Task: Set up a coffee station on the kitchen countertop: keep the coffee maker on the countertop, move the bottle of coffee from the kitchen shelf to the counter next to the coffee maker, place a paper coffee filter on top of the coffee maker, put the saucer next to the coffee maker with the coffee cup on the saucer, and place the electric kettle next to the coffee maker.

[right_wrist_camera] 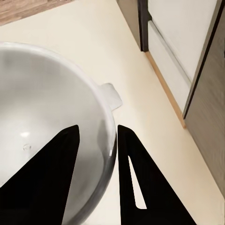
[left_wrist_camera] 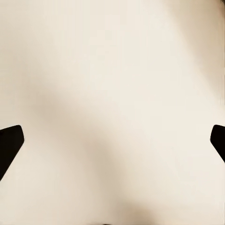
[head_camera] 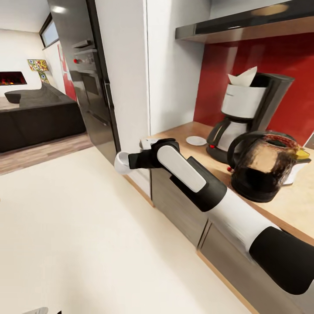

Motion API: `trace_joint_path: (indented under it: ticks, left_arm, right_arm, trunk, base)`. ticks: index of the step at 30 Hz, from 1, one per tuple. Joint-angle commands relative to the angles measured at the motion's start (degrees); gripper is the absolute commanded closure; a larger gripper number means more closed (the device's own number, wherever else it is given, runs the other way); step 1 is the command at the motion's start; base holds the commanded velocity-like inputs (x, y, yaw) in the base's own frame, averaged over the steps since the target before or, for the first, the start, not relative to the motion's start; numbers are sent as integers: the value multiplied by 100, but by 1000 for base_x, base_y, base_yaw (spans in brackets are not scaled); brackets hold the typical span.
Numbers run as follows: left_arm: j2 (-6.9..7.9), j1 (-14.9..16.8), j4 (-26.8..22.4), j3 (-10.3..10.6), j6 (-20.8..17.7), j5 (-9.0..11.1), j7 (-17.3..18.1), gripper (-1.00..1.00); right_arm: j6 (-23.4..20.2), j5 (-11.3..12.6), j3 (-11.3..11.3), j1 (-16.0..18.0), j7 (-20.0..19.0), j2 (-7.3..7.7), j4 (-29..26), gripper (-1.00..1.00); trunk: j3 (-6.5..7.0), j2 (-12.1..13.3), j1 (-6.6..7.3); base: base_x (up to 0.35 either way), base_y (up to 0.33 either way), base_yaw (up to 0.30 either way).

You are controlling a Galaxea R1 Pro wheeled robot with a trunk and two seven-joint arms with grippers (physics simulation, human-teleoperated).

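The right claw (right_wrist_camera: 96,154) is clamped on the rim of the coffee cup (right_wrist_camera: 42,117) — one finger inside the white bowl, the other outside its wall, the small handle beside them. In the head view the right claw (head_camera: 131,160) holds the cup (head_camera: 122,162) out over the cream floor (head_camera: 87,244), just off the far left end of the table (head_camera: 279,205). The left claw (left_wrist_camera: 112,140) hangs above bare floor with its two fingertips (left_wrist_camera: 10,140) set wide apart and nothing between them.

On the table, nearest stands the electric kettle (head_camera: 261,168), brownish glass on a black base. Just behind it is the coffee maker (head_camera: 248,115) with the paper coffee filter (head_camera: 243,77) sticking up from its top. Beside the maker's base, toward the table's end, lies the saucer (head_camera: 196,140) — bare, apart from the cup. Behind rises a red wall (head_camera: 279,74).
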State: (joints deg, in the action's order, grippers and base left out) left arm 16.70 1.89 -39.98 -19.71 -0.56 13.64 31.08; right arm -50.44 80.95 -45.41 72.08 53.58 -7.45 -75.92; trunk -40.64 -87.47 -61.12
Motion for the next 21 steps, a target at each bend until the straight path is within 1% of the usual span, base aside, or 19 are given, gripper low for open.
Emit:
trace_joint_path:
  ticks: [1,15,19,21]
  left_arm:
    - [0,4,8,-6,-6,33,30,-100]
    - [0,4,16,-6,-5,33,30,-100]
    - [0,4,16,-6,-5,33,30,-100]
    - [0,4,16,-6,-5,33,30,-100]
  right_arm:
    - [-10,47,-3,8,56,-2,-2,100]
    - [-10,49,-3,8,53,-2,1,100]
    - [-10,45,-3,8,54,-2,5,100]
    - [-10,45,-3,8,49,-2,7,100]
  trunk:
    - [-5,-3,-2]
    - [-5,-3,-2]
    - [-5,-3,-2]
    - [-4,-3,-2]
  base:
    - [256,244,0]
    - [256,244,-3]
    - [256,244,-68]
    - [198,181,-172]
